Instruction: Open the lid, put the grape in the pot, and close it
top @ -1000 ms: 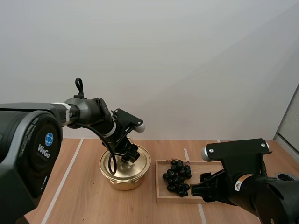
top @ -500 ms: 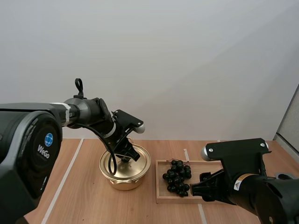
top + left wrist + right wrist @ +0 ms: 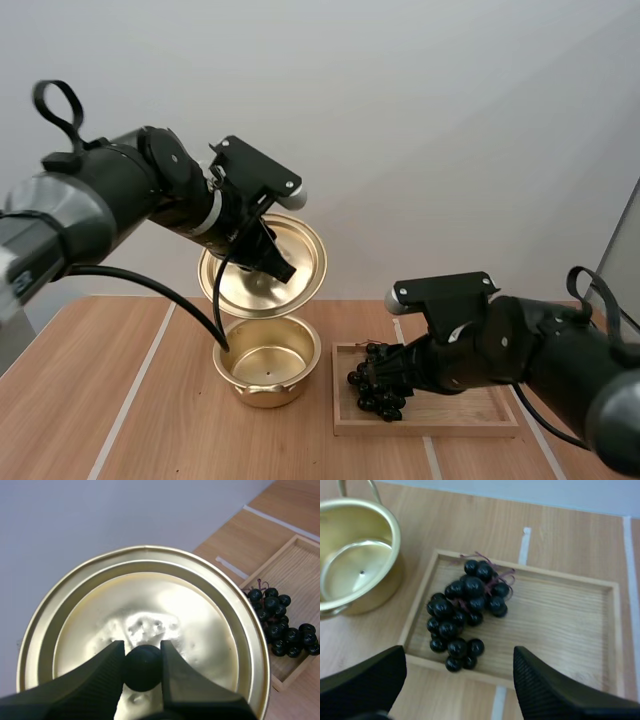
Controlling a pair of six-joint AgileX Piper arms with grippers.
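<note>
My left gripper (image 3: 276, 264) holds the gold lid (image 3: 235, 287) tilted in the air above the open gold pot (image 3: 268, 362). In the left wrist view its fingers (image 3: 107, 672) pinch the lid's black knob (image 3: 142, 666) against the lid (image 3: 150, 595). The dark grapes (image 3: 377, 392) lie at the left end of the wooden tray (image 3: 450, 412), right of the pot. My right gripper (image 3: 388, 370) hovers just over them and hides part of the bunch. In the right wrist view its fingers (image 3: 367, 680) stand wide apart, open, with the grapes (image 3: 465, 610) beyond the tips.
The pot (image 3: 355, 565) is bare inside and stands close to the tray's (image 3: 565, 625) left edge. The tray's right half is bare wood. White tape lines cross the wooden table (image 3: 150, 420), with free room left of the pot.
My left gripper has shut on the lid's knob and lifted the lid well above the pot. My right arm has moved left over the grapes.
</note>
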